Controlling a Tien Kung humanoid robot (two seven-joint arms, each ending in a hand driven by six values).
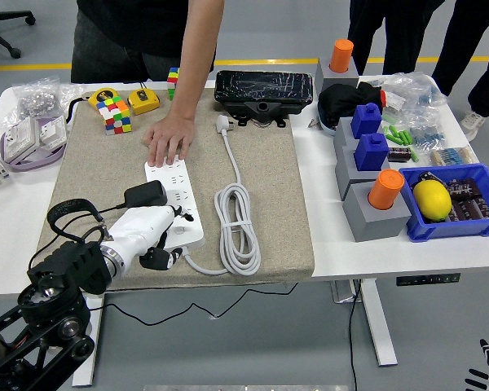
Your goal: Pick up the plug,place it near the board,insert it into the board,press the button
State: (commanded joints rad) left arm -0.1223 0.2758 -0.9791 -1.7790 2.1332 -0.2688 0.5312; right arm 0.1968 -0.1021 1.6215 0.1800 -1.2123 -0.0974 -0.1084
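Black plug lying on the grey mat, just beside the left edge of the white power strip, apparently touching it and seated in a socket on that side; no hand holds it. Robot's left hand over the near end of the strip, white shell uppermost, dark fingers curled beneath and closed on nothing; right hand out of view. A person's hand rests flat on the far end of the strip, steadying it; the strip's own white cable coils to its right. Step in hand, judged: plug inserted into the board, button press under way; the next move calls for pressing down the strip's button. Hard to make out: the plug's pins; the strip's button, possibly under the robot's hand.
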